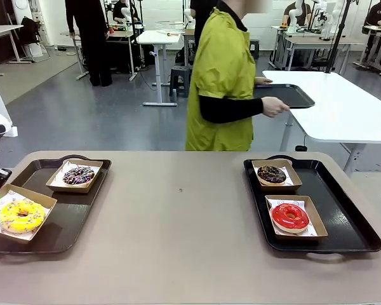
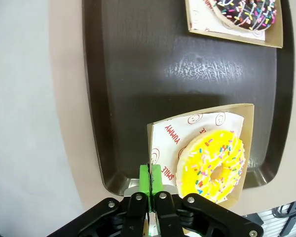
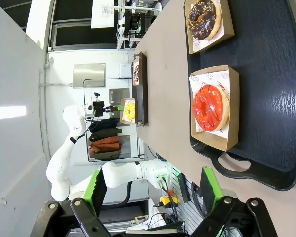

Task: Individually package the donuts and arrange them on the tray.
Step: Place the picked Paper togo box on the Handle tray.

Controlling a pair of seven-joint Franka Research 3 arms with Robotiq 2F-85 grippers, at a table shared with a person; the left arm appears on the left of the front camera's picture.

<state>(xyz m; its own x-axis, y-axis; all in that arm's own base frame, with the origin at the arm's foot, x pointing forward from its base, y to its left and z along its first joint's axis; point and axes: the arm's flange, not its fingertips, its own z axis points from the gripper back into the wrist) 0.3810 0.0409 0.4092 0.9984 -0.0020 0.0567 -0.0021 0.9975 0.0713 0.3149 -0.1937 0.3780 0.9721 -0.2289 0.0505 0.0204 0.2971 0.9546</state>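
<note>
Yellow sprinkled donut (image 2: 211,165) lies flat, hole upward, in its cardboard box (image 2: 160,129); my left fingers (image 2: 150,178) pinch that box's corner; my right fingers (image 3: 212,188) stand spread.

table (image 1: 178,235): smooth matt tan top, no shine
left tray (image 2: 138,89): dark plastic, finely pebbled, with a dull sheen where light falls
right tray (image 3: 266,98): same dark textured plastic, soft highlights
boxes (image 1: 296,232): plain brown cardboard, matt, lined with white printed paper
red donut (image 1: 290,216): very glossy smooth glaze
yellow donut (image 2: 212,165): matt yellow icing, rough with coloured sprinkles
dark donut (image 1: 271,174): chocolate coat, lumpy, slight gloss
sprinkled chocolate donut (image 1: 79,175): dark icing, gritty with pink and white bits
left gripper (image 2: 150,183): black hard plastic or metal, green rubbery pads
person's top (image 1: 222,76): yellow-green cloth, matt, over black cloth sleeves
</note>
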